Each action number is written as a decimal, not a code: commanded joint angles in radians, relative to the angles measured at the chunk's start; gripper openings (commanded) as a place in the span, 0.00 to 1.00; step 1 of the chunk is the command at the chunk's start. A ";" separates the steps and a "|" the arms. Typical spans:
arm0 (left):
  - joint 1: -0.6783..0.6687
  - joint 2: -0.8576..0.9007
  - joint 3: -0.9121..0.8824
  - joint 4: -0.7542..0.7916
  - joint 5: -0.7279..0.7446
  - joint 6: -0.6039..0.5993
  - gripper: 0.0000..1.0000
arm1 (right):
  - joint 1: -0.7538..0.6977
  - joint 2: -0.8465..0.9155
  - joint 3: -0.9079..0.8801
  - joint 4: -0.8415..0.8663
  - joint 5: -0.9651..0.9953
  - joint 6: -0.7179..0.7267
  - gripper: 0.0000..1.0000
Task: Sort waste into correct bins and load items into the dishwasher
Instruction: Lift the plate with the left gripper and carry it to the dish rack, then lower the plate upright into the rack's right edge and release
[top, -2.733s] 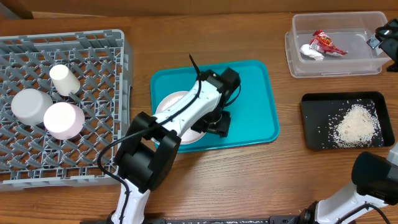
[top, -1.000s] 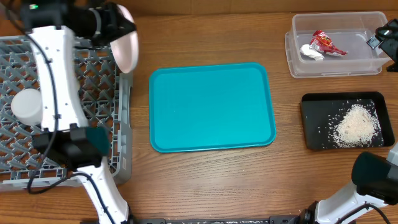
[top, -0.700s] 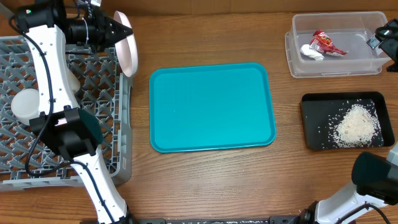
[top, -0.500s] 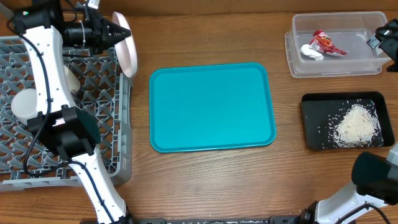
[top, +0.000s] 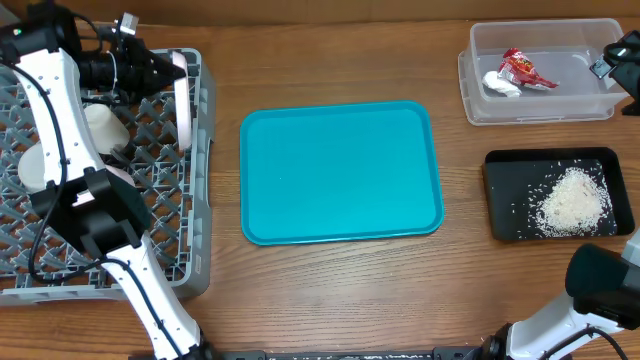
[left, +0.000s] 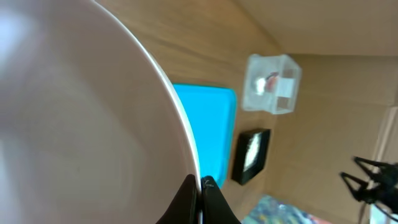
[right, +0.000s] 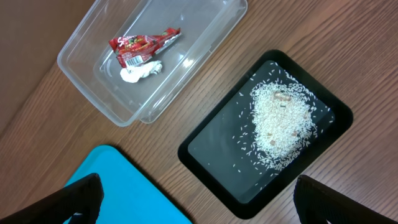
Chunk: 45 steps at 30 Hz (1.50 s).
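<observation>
Pinching the white plate (top: 184, 100) by its rim, my left gripper (left: 200, 182) is clamped tight on it, standing it on edge at the right side of the dish rack (top: 165, 210); let go before it is seated between ribs, I judge it could tip and topple out.

Glossy white plate (left: 74, 112), grey plastic rack (top: 160, 160), matt wooden table (top: 330, 290).

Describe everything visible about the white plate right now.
The white plate is round, smooth, faintly pinkish-white, with no food showing. It stands on edge over the right side of the grey dish rack. The left gripper pinches its rim; whether its lower edge rests on the lattice cannot be told.
</observation>
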 joint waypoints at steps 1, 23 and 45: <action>-0.019 0.014 -0.005 -0.023 -0.059 0.093 0.04 | 0.001 -0.006 0.008 0.003 0.003 -0.006 1.00; -0.021 -0.320 0.050 -0.070 -0.233 -0.109 1.00 | 0.001 -0.006 0.008 0.003 0.003 -0.006 1.00; -0.737 -1.227 -0.431 -0.069 -0.592 -0.361 1.00 | 0.001 -0.006 0.008 0.003 0.003 -0.006 1.00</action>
